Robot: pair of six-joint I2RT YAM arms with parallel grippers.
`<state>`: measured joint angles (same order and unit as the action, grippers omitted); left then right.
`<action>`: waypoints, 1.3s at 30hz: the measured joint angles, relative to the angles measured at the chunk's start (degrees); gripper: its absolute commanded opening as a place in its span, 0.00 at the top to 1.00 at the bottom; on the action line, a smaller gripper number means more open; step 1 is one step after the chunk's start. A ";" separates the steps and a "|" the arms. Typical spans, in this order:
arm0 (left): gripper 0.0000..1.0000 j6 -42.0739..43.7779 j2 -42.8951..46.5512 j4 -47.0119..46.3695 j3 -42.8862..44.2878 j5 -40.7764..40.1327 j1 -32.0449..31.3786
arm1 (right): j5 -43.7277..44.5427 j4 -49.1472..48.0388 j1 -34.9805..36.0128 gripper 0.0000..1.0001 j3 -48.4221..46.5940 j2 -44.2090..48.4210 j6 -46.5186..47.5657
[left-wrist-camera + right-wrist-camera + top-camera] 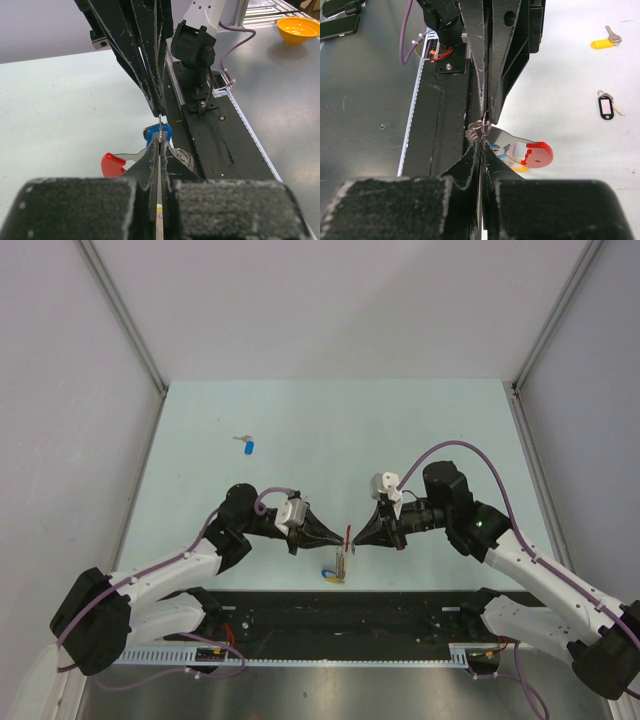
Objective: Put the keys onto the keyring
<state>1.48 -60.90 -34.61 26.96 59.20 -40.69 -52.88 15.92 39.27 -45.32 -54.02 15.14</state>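
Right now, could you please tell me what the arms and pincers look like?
The left arm and right arm have white links, black joints and purple cables. The left pincer and right pincer are black, tapering to thin scuffed tips.

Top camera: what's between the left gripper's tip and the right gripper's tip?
The keyring, a key's red head showing, pinched between the shut left gripper and right gripper; keys hang just below. The top view shows it.
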 measured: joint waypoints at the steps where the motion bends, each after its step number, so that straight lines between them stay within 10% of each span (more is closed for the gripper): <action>1: 1.00 -0.02 -0.02 0.00 0.07 0.00 0.00 | 0.00 0.00 0.00 1.00 0.00 0.00 0.00; 39: 1.00 -1.62 -1.03 -1.68 0.26 0.00 -0.44 | 3.17 0.26 1.88 1.00 0.00 0.83 -0.04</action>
<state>-0.14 -61.93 -36.29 27.22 59.20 -41.12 -49.71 16.19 41.15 -45.32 -53.19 15.09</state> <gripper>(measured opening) 0.008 0.008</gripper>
